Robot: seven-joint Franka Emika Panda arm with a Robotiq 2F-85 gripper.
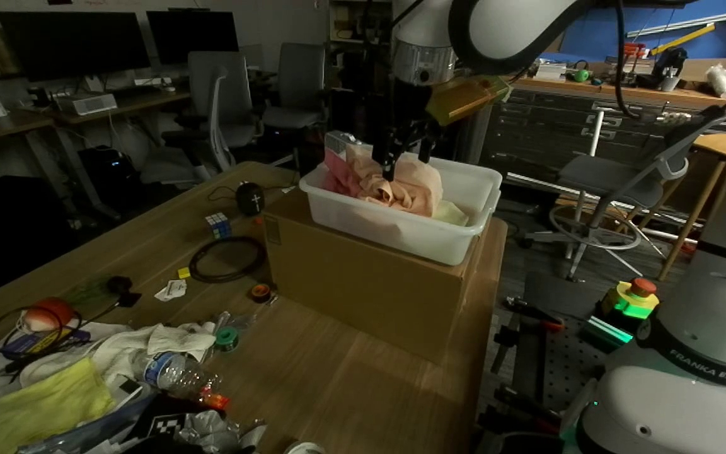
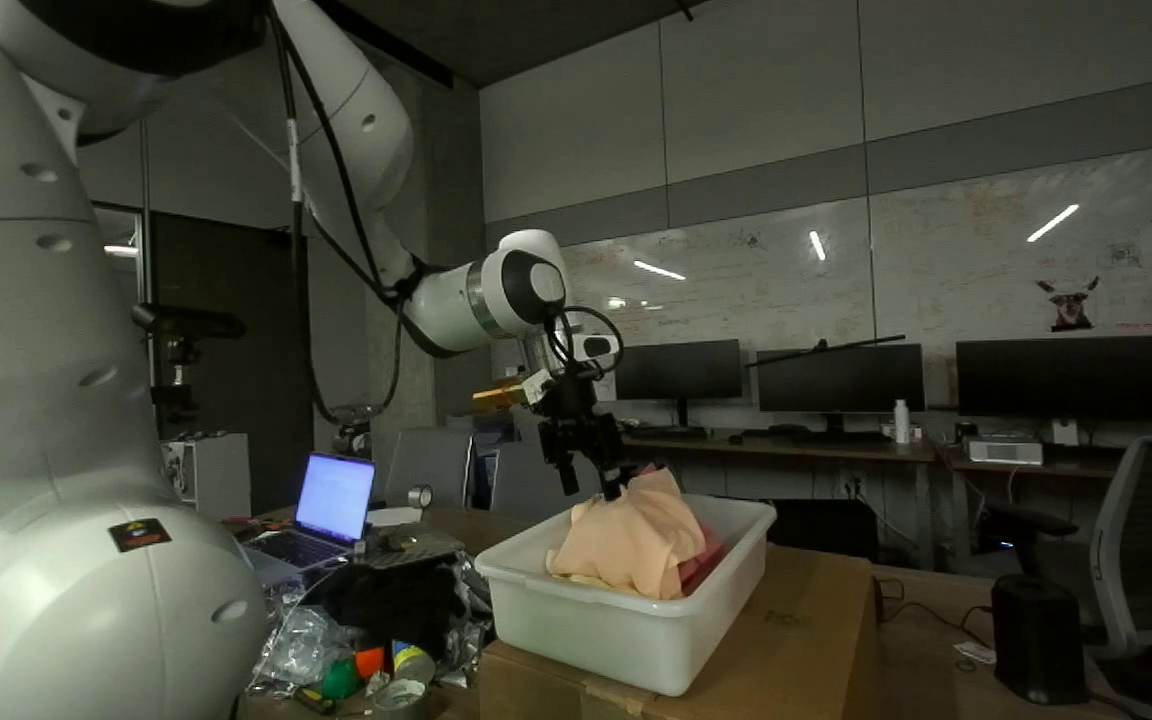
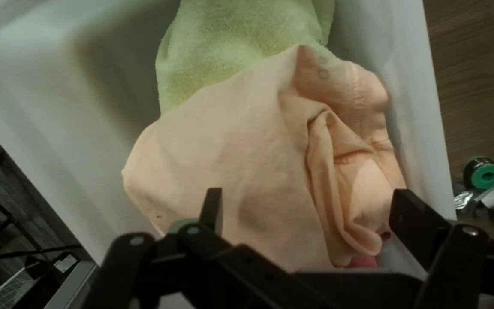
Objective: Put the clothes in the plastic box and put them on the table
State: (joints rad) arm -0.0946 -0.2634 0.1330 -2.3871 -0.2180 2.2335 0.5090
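The white plastic box [image 1: 394, 230] shows in both exterior views [image 2: 586, 625] and in the wrist view [image 3: 416, 64]. A peach cloth [image 1: 423, 183] lies crumpled inside it, also in an exterior view [image 2: 626, 540] and the wrist view [image 3: 230, 150]. A pink cloth [image 1: 339, 176] lies beside and partly under it; a bit shows in the wrist view [image 3: 362, 262]. A pale yellow-green cloth [image 3: 234, 47] is partly covered by the peach one. My gripper [image 3: 307, 191] is open just over the peach cloth, its fingers wide apart, also in both exterior views [image 1: 407, 165] [image 2: 592, 488].
The plastic box stands on a cardboard box [image 1: 363, 290] on the wooden table [image 1: 350, 384]. A yellow cloth [image 1: 41, 397], a white cloth [image 1: 177, 337], a bottle [image 1: 177, 375], a cable coil [image 1: 227, 258] and a cube [image 1: 218, 225] lie on the table. A laptop [image 2: 336, 495] stands behind clutter.
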